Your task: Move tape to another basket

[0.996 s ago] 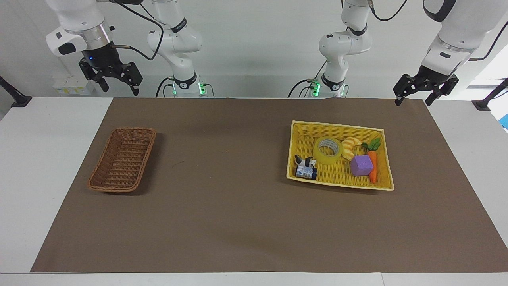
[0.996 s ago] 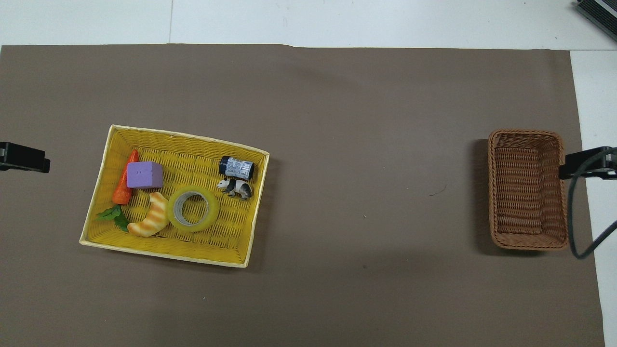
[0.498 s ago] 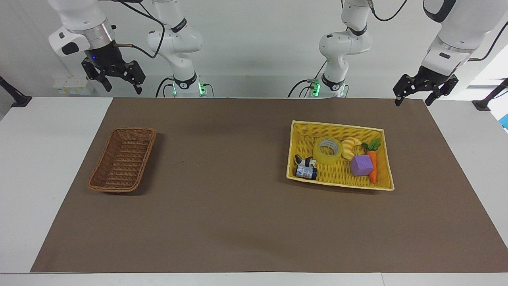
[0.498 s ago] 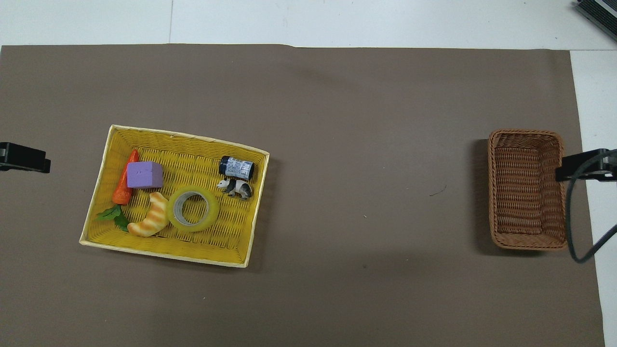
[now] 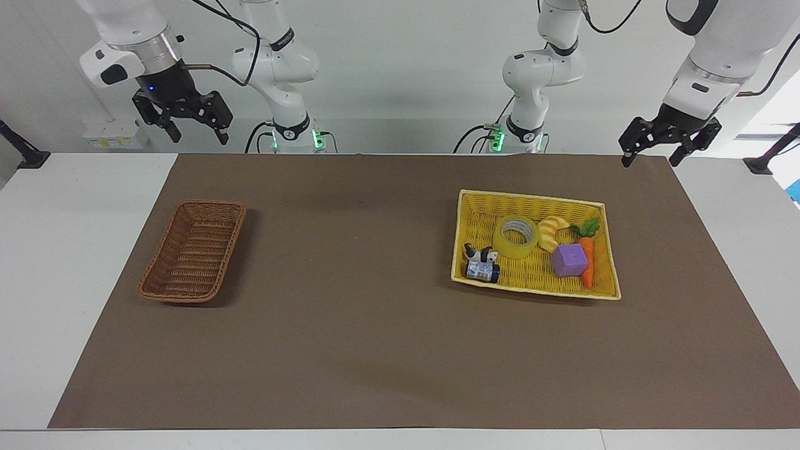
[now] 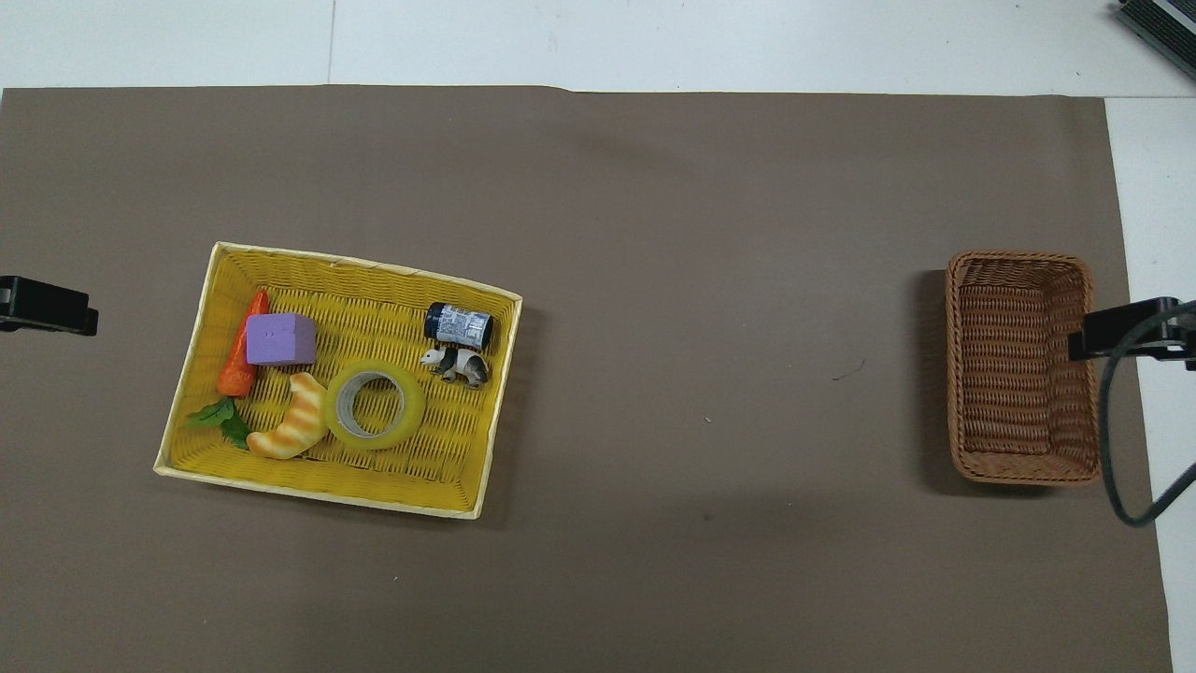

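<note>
The tape (image 5: 516, 237) lies flat in the yellow basket (image 5: 531, 198), beside a croissant toy; it also shows in the overhead view (image 6: 375, 405). The brown wicker basket (image 5: 190, 253) stands empty toward the right arm's end of the table, also in the overhead view (image 6: 1021, 365). My left gripper (image 5: 650, 159) hangs open and empty, high over the mat's edge near the robots. My right gripper (image 5: 197, 134) is open and empty, raised high; from overhead its tip (image 6: 1121, 329) overlaps the brown basket's outer rim. The left gripper's tip (image 6: 47, 318) shows at the overhead view's edge.
The yellow basket (image 6: 364, 269) also holds a purple cube (image 6: 278, 338), a carrot toy (image 6: 241, 360), a croissant toy (image 6: 291, 428), a panda figure (image 6: 455, 363) and a small dark jar (image 6: 458, 325). A brown mat (image 6: 701, 280) covers the table between the baskets.
My right gripper has drifted toward the table's middle, its tip now over the brown basket's outer rim in the overhead view. The left arm and all objects have not moved.
</note>
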